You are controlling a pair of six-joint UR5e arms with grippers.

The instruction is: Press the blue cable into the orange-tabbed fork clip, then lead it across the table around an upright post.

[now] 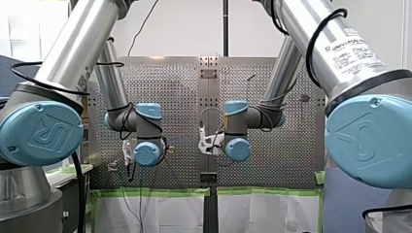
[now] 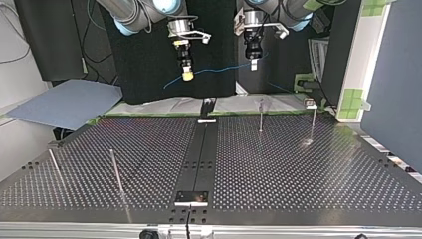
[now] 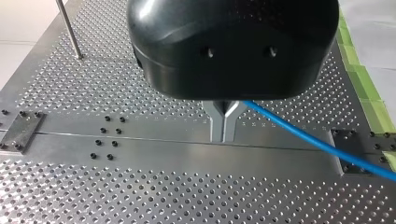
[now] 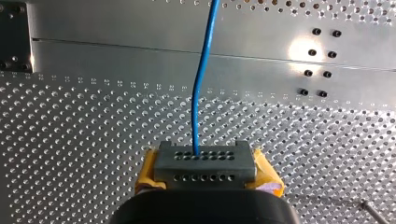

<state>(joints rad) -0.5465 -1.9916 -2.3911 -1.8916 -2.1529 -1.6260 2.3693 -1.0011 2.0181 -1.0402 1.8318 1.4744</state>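
**Blue cable (image 4: pixel 201 70) hanging between both grippers, above the table**

- My right gripper (image 4: pixel 204 156) is pinching the blue cable. In the right wrist view its two grey fingers, backed by yellow pads, are pressing together on the cable. The cable is running straight ahead from them, over the perforated table (image 2: pixel 298 174) and its plain centre strip (image 4: pixel 140 56).
- My left gripper (image 3: pixel 223 122) is black with metal fingers. The fingers are pressing together at the tips, and the cable is coming out from between them just under the gripper body. From there it is slanting away to one side above the table.
- In the top view the cable is sagging a little between the two grippers, and both are hanging high over the table's far edge. A short loose end is trailing beyond my right gripper towards the view's left.
- The cable is touching none of the upright posts (image 2: pixel 260 115). Two are standing near the far edge at the top view's right, and two nearer the camera at its left.
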